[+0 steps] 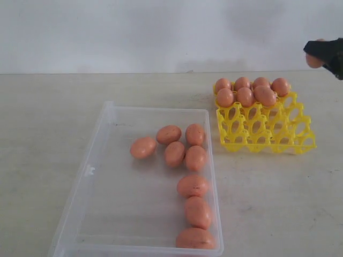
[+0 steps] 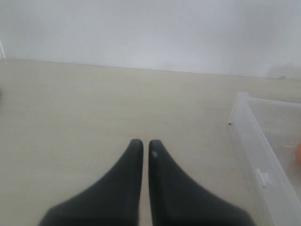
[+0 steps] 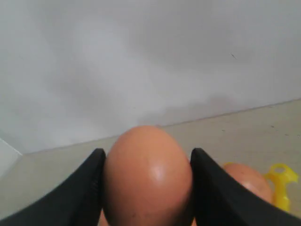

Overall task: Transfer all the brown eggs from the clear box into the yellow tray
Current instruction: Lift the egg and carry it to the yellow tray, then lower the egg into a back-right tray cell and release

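While a brown egg [image 3: 148, 181] is gripped between the two black fingers [image 3: 89, 183] of the right gripper [image 3: 148, 152], it is seen up in the air, past the far right corner of the yellow tray [image 1: 268, 136] and not touching it. The egg's long way seems to run up and down across the fingers, with its ends poking out above and below them. The two far rows of the tray are nearly filled with seven brown eggs [image 1: 245, 96], sat close together in their cups. The near rows are seen open, with pointy posts sticking up between the holes.

Eight more eggs are left in the clear box [image 1: 102, 176], all lying on their sides. Five [image 1: 174, 153] are bunched near the far end, mostly tipped at a slant. Three [image 1: 198, 212] are lined up along the right wall, down to the near corner. The first and last of these are turned sideways, and the middle one is pointed more from near to far.

The box is set to the left of the tray, with bare table [image 1: 43, 134] between them. The left gripper [image 2: 146, 143] is seen well up over the table beside the box, its fingers pressed almost together with nothing held.
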Robot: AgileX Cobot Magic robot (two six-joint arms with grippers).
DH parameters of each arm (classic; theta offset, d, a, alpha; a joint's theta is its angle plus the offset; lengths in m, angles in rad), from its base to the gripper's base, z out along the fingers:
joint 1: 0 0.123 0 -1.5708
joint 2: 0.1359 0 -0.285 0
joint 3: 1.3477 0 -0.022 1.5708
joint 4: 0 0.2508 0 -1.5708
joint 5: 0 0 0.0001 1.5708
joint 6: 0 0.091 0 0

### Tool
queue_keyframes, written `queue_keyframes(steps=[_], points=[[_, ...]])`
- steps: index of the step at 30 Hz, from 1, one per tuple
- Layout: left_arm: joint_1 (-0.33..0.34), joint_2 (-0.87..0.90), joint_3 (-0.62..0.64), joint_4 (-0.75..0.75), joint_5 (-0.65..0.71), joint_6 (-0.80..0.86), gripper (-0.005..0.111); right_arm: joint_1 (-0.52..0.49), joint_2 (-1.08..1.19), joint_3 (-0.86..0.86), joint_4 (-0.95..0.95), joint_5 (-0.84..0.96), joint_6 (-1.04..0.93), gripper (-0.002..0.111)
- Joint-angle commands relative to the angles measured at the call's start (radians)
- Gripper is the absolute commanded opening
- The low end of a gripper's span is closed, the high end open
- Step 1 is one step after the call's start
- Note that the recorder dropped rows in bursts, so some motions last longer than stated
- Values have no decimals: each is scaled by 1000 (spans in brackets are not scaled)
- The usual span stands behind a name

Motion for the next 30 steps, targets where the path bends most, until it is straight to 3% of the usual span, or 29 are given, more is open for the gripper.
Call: queue_keyframes(steps=[1, 11, 24, 26, 30], points=[[3, -2, 3, -3, -6, 2, 4, 29, 31, -11, -23, 85, -138, 0], [3, -2, 3, -3, -6, 2, 4, 90, 94, -11, 7, 187, -225, 0], [3, -2, 3, -3, -6, 2, 4, 90, 137, -11, 55, 205, -284, 1], [3, -2, 3, -3, -6, 2, 4, 90, 144, -11, 57, 207, -301, 8], [3, -2, 3, -3, -6, 2, 4, 90, 156, -11, 104, 202, -301, 32]])
